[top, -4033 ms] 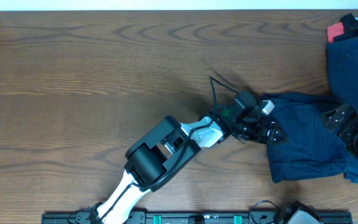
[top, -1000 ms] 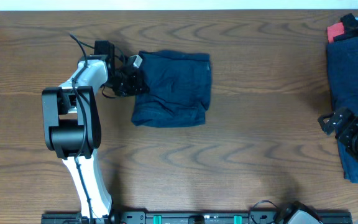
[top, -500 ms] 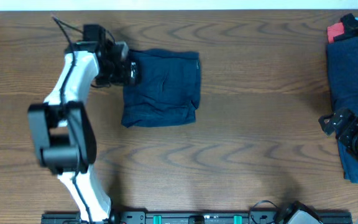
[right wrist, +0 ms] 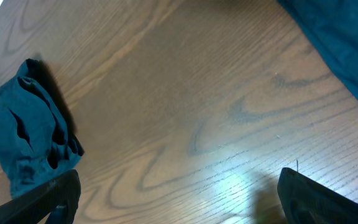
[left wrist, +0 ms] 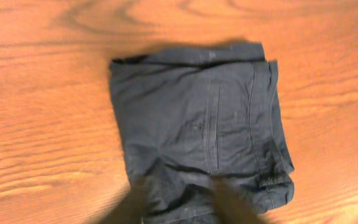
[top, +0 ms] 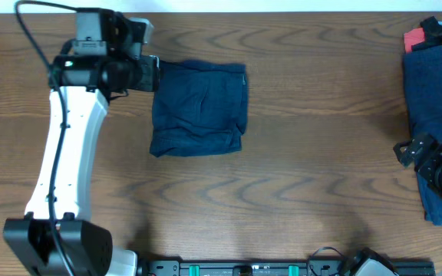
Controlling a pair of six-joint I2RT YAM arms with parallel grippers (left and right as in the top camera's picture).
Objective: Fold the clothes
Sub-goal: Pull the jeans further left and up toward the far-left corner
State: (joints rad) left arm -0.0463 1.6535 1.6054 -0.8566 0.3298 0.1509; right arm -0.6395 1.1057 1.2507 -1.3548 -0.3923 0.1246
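Toward 10 o'clock on the bench [top: 313, 207], a dark navy garment [top: 199, 107] lies folded into a flat, roughly square packet. Its seams and a pocket outline face up in the left wrist view [left wrist: 197, 124]. One edge looks thicker, with layers stacked along it, and some creases cross the middle.

At the packet's 9 o'clock edge sits the left tool [top: 153, 74], its white arm running down toward 7 o'clock on the bench. From the wrist camera the left tool [left wrist: 182, 190] shows as two blurred dark fingers [left wrist: 229, 202] spread apart over the near edge of the cloth. Nothing is pinched between them, and the fabric lies slack beneath.

Out at 3 o'clock, a pile of clothes [top: 436, 84] covers the bench edge: mostly dark blue cloth, with a red piece [top: 414, 37] and something black [top: 440, 27] at its 12 o'clock end. The right tool [top: 411, 147] rests at the pile's 9 o'clock side, well apart from the folded packet. Its wrist view shows the right tool [right wrist: 179, 183] with its fingers [right wrist: 55, 196] wide apart at the lower corners, bare wood between them and nothing held. A crumpled teal cloth [right wrist: 30, 130] sits at 9 o'clock in that view, and blue fabric [right wrist: 347, 50] fills the 2 o'clock corner.
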